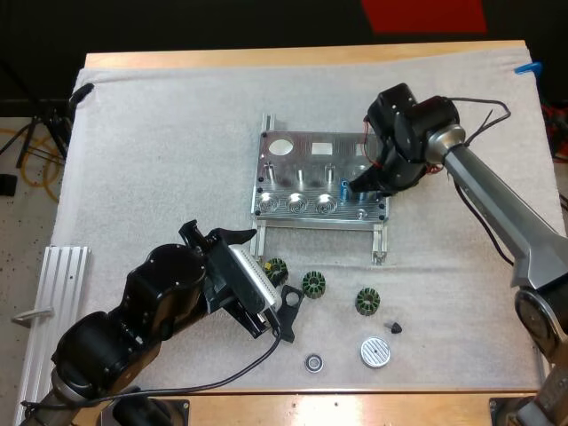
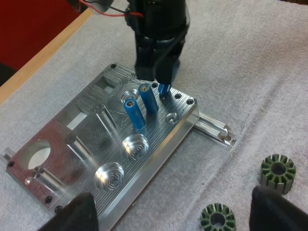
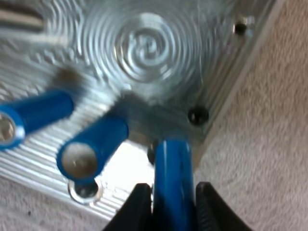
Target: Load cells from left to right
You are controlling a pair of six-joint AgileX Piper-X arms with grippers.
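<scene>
The metal fixture point(image 1: 306, 173) lies mid-mat. Two blue cylinders point(image 2: 134, 113) point(image 2: 149, 97) stand tilted in holes near its right end, also close under the right wrist view as cylinders point(image 3: 36, 115) point(image 3: 91, 147). My right gripper point(image 1: 353, 188) point(image 2: 161, 82) point(image 3: 173, 204) hangs over the fixture's front right corner, shut on a third blue cylinder point(image 3: 173, 168) point(image 2: 164, 89) whose lower end is at the fixture's surface beside a black screw point(image 3: 198, 115). My left gripper point(image 1: 259, 266) point(image 2: 180, 211) stands open in front of the fixture, nothing between its fingers point(image 2: 82, 211).
Green-and-black stator rings point(image 1: 277, 269) point(image 1: 313, 284) point(image 1: 368, 301) lie on the mat in front of the fixture, with a small black cone point(image 1: 396, 327), a silver ribbed disc point(image 1: 375, 352) and a small bearing point(image 1: 313, 362). An aluminium rail point(image 1: 53, 302) lies at the mat's left edge.
</scene>
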